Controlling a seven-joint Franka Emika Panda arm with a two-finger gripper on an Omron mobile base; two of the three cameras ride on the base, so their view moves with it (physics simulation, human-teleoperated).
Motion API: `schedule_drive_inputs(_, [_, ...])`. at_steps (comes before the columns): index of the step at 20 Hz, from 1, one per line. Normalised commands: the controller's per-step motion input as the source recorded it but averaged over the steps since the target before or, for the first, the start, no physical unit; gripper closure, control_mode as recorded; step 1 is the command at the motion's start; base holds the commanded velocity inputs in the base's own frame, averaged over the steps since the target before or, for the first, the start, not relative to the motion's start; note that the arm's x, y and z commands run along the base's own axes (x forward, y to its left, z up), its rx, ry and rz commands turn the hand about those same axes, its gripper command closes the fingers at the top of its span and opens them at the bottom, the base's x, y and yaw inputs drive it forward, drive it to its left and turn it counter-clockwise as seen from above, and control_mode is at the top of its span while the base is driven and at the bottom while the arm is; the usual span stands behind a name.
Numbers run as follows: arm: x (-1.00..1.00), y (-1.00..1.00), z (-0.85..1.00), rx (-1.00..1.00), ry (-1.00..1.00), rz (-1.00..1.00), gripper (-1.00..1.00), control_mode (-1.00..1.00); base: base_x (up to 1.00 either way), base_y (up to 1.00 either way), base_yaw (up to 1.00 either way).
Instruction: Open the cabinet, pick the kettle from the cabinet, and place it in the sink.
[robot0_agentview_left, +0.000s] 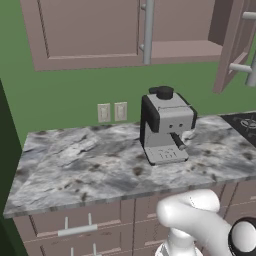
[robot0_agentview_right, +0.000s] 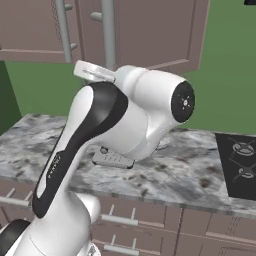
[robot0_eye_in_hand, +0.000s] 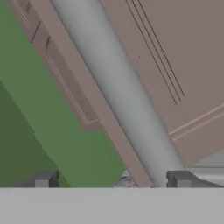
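Cabinet (robot0_agentview_left: 90, 30) right door ajar, coffee machine (robot0_agentview_left: 166, 125) below

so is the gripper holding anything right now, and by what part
Nothing is held. The gripper is open, its fingertips standing apart at the cabinet door's silver bar handle without clamping it.

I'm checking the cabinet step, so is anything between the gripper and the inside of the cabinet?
Partly: the cabinet's right door is swung open, the left is shut. The open gripper sits at a silver handle. No kettle visible.

The coffee machine (robot0_agentview_left: 166, 125) stands on the counter (robot0_agentview_left: 75, 170), below the cabinet (robot0_agentview_left: 90, 30), left of the stove top (robot0_agentview_left: 245, 122).
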Motion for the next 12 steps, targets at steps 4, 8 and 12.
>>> schedule_drive_inputs(4, [-0.31, 0.49, -0.02, 0.00, -0.07, -0.19, -1.00, -1.00, 0.00, 0.00, 0.00])
schedule_drive_inputs(8, [-0.30, 0.44, 0.00, 0.00, 0.00, -0.31, -1.00, -1.00, 0.00, 0.00, 0.00])
schedule_drive_inputs(12, [-0.23, 0.45, 0.00, 0.00, 0.01, -0.30, -1.00, -1.00, 0.00, 0.00, 0.00])
